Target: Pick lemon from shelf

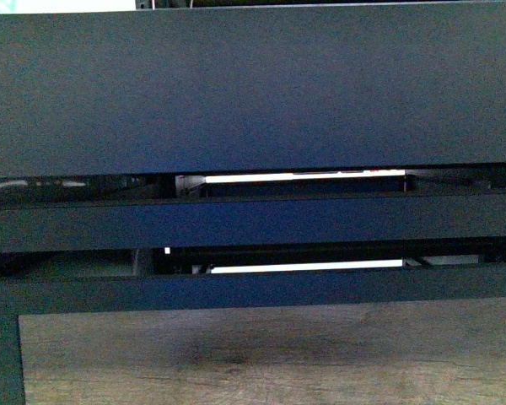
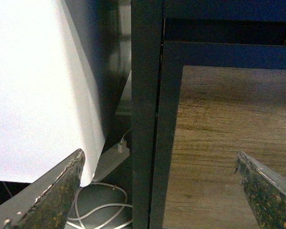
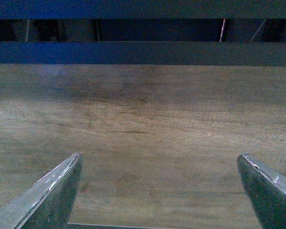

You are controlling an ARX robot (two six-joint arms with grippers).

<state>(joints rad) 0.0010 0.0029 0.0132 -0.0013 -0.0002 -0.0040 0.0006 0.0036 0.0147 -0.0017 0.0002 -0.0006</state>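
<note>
Lying beside shelf (image 2: 145, 119), left-wrist only: power strip (image 2: 112, 161)

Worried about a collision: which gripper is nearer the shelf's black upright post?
Left. The left gripper has the upright post straight ahead between its open jaws; the right gripper faces only wood surface and horizontal shelf rails, no post in view.

The shelf (image 1: 253, 93) hides its own deck behind its front.

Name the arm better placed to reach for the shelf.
Probably right: the open right hand faces the shelf's wood-grain front panel; the open left hand sits beside a black metal upright and white sheet. No lemon shows.
</note>
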